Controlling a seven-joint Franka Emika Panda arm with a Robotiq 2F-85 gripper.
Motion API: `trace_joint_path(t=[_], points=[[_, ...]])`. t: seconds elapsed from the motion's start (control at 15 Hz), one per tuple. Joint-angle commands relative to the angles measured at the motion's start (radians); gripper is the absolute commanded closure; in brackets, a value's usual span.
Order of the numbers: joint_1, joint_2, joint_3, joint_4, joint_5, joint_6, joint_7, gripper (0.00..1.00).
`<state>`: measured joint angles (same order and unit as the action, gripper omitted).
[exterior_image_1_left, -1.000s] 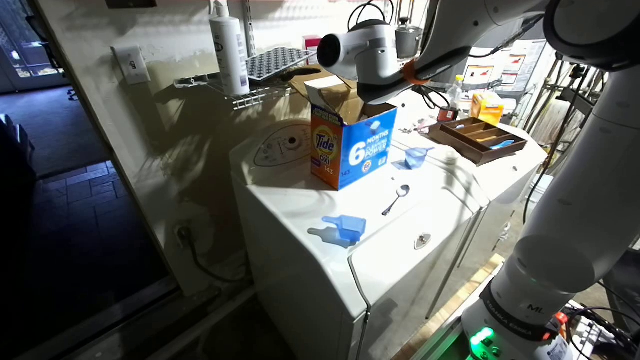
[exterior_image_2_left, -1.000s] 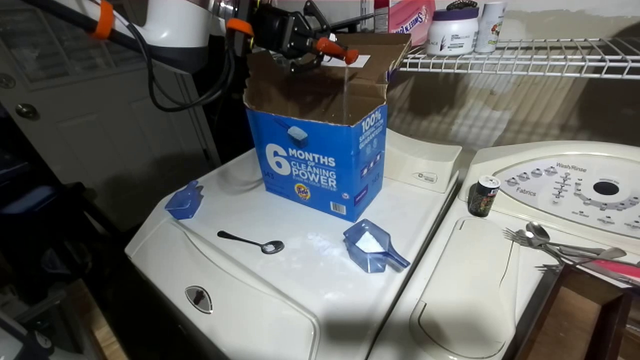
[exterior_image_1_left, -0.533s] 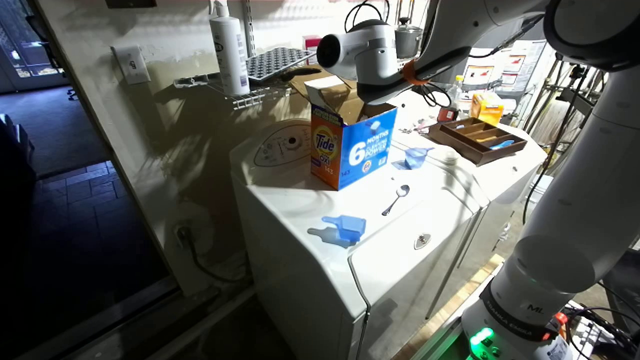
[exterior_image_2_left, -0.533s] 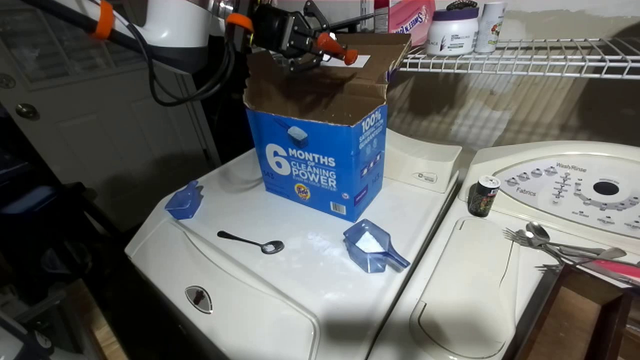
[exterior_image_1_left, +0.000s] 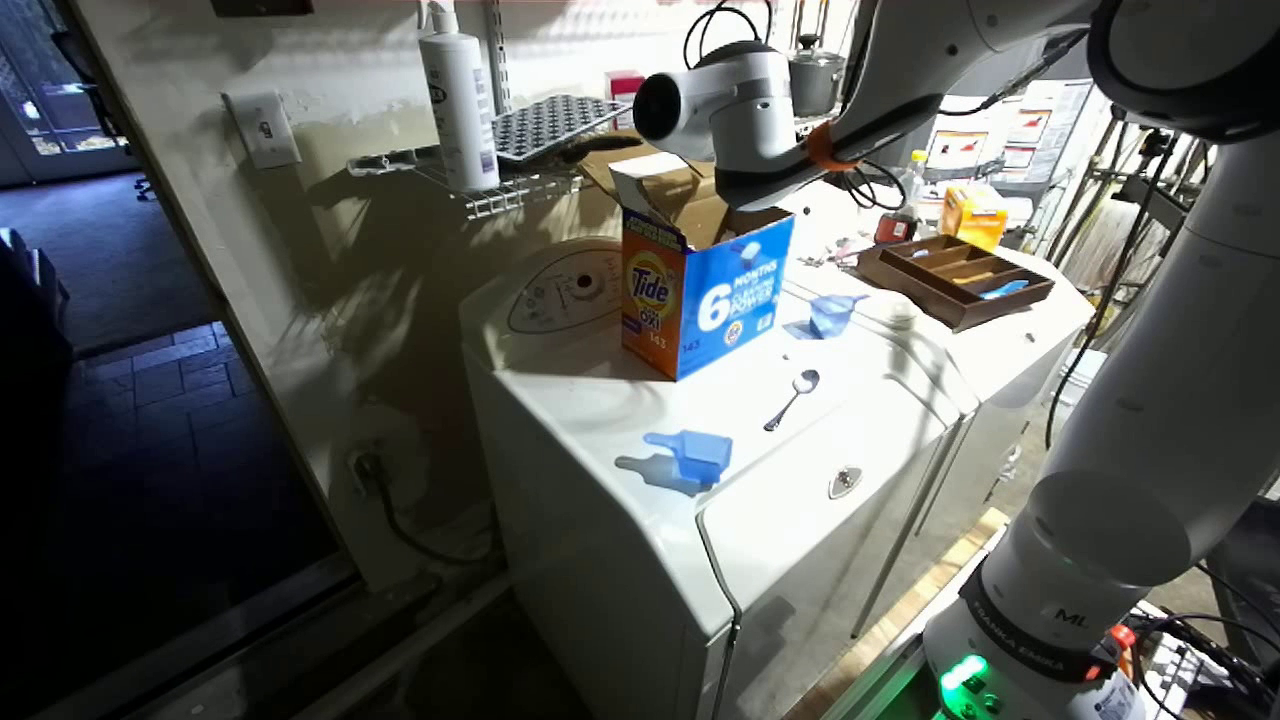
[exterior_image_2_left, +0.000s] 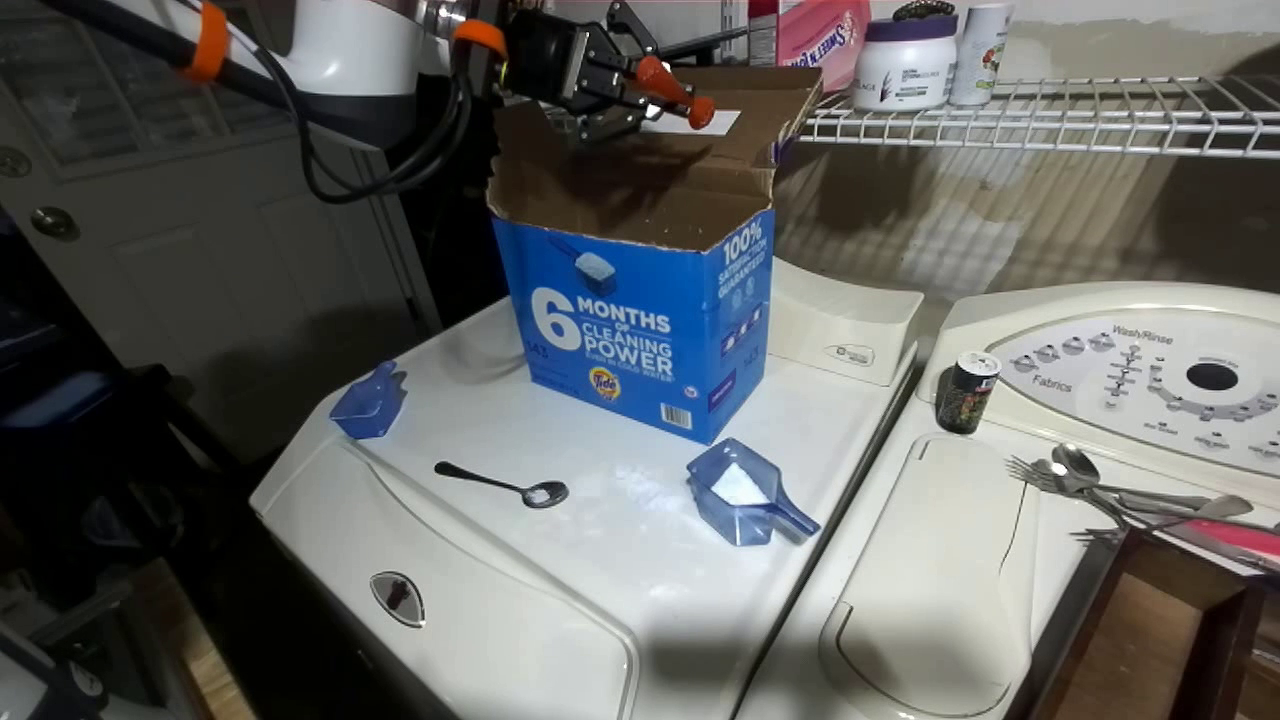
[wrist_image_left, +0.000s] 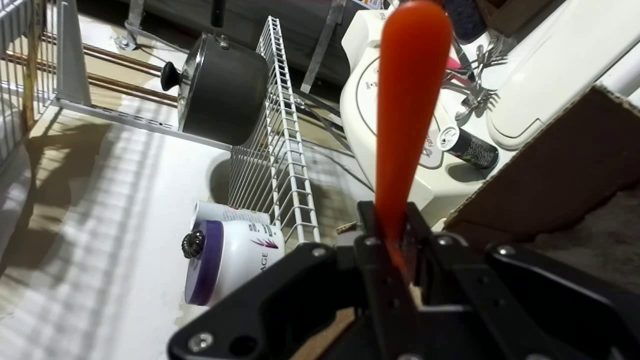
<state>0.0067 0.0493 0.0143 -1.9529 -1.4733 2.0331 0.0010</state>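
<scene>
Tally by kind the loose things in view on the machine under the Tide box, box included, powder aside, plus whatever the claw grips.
Tide box: 1
Blue scoops: 2
Spoon: 1
Orange object in the claw: 1
Total: 5

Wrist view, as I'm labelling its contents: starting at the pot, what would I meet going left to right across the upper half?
Pot → shelf → orange tool → can → box.

The gripper is black, the handle orange-red, the box blue-and-orange, the 2 scoops blue.
</scene>
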Motion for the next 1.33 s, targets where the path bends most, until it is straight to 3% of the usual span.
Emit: trace_joint_path(t=[0.0, 0.8, 1.27], points=[[0.005, -0.002, 0.001, -0.003, -0.022, -0.016, -0.020, 0.96], [-0.004, -0.020, -0.005, 0.004, 0.075, -0.088, 0.078, 0.96], [-0.029, -0.095, -0.036, -0.031, 0.342, -0.042, 0.211, 0.96]])
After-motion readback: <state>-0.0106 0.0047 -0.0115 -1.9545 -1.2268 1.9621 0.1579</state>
